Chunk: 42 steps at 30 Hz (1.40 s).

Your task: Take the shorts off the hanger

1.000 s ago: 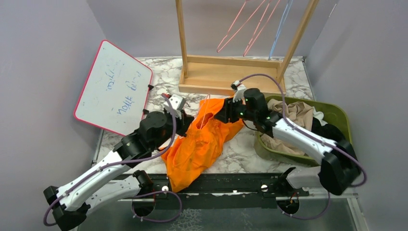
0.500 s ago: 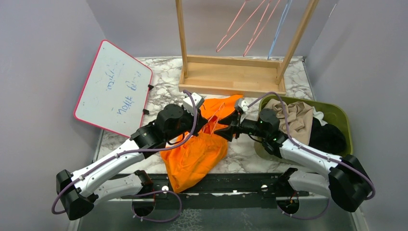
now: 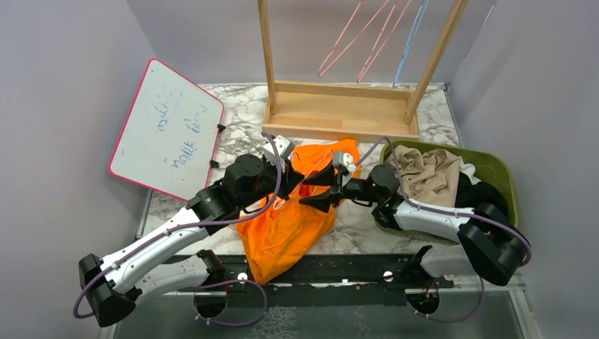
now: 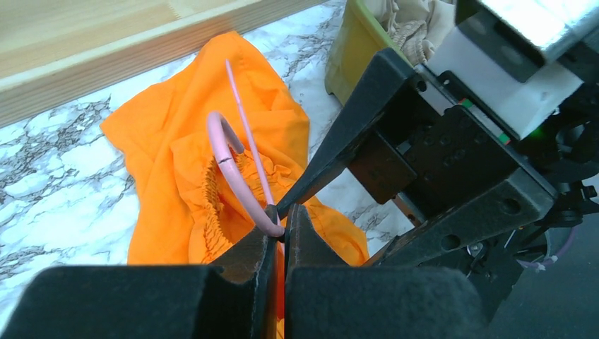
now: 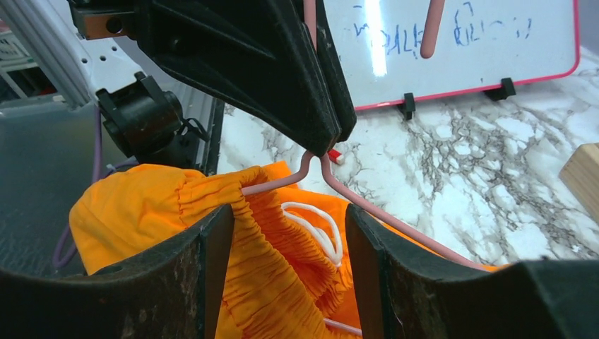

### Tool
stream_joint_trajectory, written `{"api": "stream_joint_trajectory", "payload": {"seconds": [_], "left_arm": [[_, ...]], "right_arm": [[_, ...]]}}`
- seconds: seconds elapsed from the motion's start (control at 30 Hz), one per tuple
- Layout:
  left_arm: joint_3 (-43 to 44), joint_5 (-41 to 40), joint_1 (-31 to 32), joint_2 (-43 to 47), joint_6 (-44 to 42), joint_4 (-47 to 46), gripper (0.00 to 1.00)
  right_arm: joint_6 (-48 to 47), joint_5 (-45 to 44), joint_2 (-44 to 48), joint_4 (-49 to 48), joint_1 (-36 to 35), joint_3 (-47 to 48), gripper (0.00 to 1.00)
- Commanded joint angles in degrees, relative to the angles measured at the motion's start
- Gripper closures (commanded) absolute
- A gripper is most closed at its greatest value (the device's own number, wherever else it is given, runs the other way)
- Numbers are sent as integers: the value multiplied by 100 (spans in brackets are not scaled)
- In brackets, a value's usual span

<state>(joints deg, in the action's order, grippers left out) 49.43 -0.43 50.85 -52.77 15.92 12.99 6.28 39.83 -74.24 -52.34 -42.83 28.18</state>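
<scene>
1. The left gripper (image 4: 284, 220) has its jaws pressed together, pinching the neck of the pink hanger (image 4: 227, 152) just below the hook.
2. The right gripper (image 5: 288, 215) is spread about halfway and grips nothing. In the left wrist view, the tip of one of its fingers (image 4: 337, 152) reaches right up to the left gripper's tips.
3. The two grippers meet nose to nose at mid-table in the top view. The left one comes in from 8 o'clock and the right one from 3 o'clock.
4. The orange shorts (image 3: 286, 229) are on the hanger, and its wire runs into their gathered waistband (image 5: 272, 244).
5. In the right wrist view the waistband lies in the gap between the right fingers. It bunches against the finger at 9 o'clock and stands apart from the other one.
6. A white drawstring (image 5: 319, 227) loops out of the waistband, directly below the pinched neck at 6 o'clock.
7. From the grippers, the shorts spread over the marble table (image 3: 240, 127). A small flap lies toward 12 o'clock and the main body trails to 6 o'clock, as far as the near edge.
8. At 3 o'clock from the right gripper stands a green bin (image 3: 503, 173). It holds tan shorts (image 3: 424, 173), black shorts (image 3: 486, 194) and a sliver of white shorts (image 3: 467, 169).
</scene>
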Motion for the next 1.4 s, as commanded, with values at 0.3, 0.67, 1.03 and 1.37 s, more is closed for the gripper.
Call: {"api": "stream_joint_trajectory", "payload": {"seconds": [0.3,0.67,1.03,1.37], "left_arm": [[-171,131,19,268,254,-286,100],[-188,107,18,264,270,-249,100],[-206,252,19,241,376,-354,100],[-222,194,18,231,434,-424,100]], "right_arm": [[1021,-530,103,-756,-88,-23,41],[-2,-1277,1080,205,-199,-349,42],[234,-757,-162,-589,-199,369,43],[827,-486,-533,-1015,-198,297,65]]}}
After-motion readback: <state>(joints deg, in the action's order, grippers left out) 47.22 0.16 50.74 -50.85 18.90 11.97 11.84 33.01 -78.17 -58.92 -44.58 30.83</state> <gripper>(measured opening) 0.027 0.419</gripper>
